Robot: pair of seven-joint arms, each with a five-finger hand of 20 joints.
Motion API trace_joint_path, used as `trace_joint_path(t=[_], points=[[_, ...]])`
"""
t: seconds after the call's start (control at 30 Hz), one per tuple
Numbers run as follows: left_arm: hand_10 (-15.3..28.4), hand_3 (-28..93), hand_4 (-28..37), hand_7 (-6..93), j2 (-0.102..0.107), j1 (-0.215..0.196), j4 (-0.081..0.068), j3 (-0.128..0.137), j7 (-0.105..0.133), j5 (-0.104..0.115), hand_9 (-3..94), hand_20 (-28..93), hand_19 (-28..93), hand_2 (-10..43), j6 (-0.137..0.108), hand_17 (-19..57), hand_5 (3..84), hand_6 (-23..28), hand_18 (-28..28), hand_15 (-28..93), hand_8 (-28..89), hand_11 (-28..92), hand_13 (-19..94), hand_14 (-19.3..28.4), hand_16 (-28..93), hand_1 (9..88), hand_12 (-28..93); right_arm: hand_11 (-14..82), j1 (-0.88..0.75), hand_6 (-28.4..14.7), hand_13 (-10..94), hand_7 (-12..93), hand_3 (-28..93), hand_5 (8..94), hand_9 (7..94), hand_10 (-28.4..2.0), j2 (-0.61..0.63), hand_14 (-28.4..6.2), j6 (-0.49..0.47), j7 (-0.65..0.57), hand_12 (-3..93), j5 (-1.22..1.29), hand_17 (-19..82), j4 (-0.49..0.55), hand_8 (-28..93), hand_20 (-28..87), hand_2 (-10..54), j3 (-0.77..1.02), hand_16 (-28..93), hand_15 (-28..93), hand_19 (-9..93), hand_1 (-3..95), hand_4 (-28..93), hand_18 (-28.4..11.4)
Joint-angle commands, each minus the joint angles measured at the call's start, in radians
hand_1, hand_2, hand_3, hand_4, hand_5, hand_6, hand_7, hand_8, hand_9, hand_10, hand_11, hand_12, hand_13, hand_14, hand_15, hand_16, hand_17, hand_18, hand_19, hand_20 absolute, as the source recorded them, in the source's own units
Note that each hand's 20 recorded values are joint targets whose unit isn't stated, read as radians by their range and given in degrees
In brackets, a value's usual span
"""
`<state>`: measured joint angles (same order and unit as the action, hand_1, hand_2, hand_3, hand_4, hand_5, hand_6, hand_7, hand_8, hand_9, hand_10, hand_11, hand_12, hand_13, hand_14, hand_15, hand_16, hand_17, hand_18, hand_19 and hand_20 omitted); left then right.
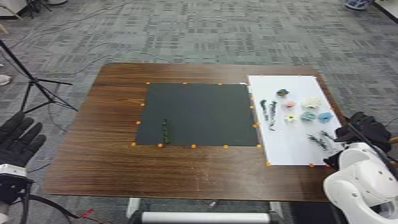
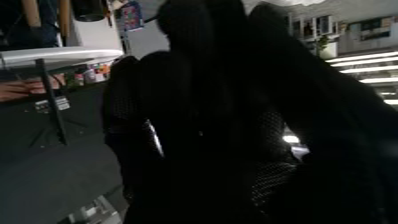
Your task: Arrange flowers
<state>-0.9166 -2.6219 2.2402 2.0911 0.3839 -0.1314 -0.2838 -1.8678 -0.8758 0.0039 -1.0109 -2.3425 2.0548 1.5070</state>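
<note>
At the left edge of my head view, my left robot hand [image 1: 19, 137] released, on the bench [image 1: 178, 172] a green stem [image 1: 165, 132] upon the dark mat [image 1: 200, 105], flower heads [image 1: 308, 116] and more stems [image 1: 272, 115] on the white sheet [image 1: 284, 147], my right robot hand [image 1: 366, 128] by the sheet's outer side, in my right wrist view that right robot hand [image 2: 209, 125] up close, its grip I cannot tell.

From where I stand, it's a brown wooden table [image 1: 160, 172] with streaks of darker grain. A flat, dark, oblong mat [image 1: 204, 110] lies around its middle. Just beside that, over by the table's right edge, there's a long white rectangular sheet [image 1: 282, 147], reaching past the mat at both the near and far ends. Small orange markers [image 1: 194, 146] dot the borders of both.
</note>
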Motion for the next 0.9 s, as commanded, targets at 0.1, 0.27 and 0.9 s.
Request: trace_joint_path(t=[0.1, 0.27, 0.9], points=[[13.1, 70, -28.3, 8.6, -0.003, 0.013, 0.002, -0.006, -0.018, -0.006, 32.7, 12, 16, 12.6, -0.009, -2.3, 39.7, 7.9, 10.7, 21, -7, 13, 22, 13.2, 0, 26.1, 13, 30.3, -0.003, -9.8, 53, 10, 76, 71.0, 67.2, -21.2, -0.015, -19.8, -0.193, -0.014, 27.4, 0.093, 25, -0.021, -9, 46, -9.5, 0.029, 37, 74, 77, 44.8, -28, -28.4], [13.1, 70, -28.3, 8.7, -0.002, 0.006, 0.0, -0.004, -0.021, -0.004, 32.7, 12, 16, 12.5, -0.003, -2.4, 39.7, 7.8, 10.7, 21, -7, 13, 22, 13.3, 0, 26.1, 13, 30.7, 0.0, -9.6, 53, 10, 74, 71.6, 66.7, -21.1, -0.024, -19.9, -0.168, -0.004, 27.4, 0.097, 24, -0.075, -9, 47, -9.5, 0.009, 37, 74, 76, 45.3, -28, -28.4], [13.1, 70, -28.3, 8.7, -0.008, -0.009, 0.007, -0.013, -0.016, -0.005, 32.7, 12, 16, 12.6, -0.004, -2.3, 39.7, 7.7, 10.7, 21, -7, 13, 22, 13.2, 0, 26.2, 13, 25.7, 0.024, -0.8, 72, 19, 67, 91.6, 90.7, -10.5, 0.014, -14.5, 0.181, 0.065, 48.9, 0.198, 34, 0.095, 12, 44, -9.5, -0.006, 38, 74, 81, 59.5, -28, -28.4]])
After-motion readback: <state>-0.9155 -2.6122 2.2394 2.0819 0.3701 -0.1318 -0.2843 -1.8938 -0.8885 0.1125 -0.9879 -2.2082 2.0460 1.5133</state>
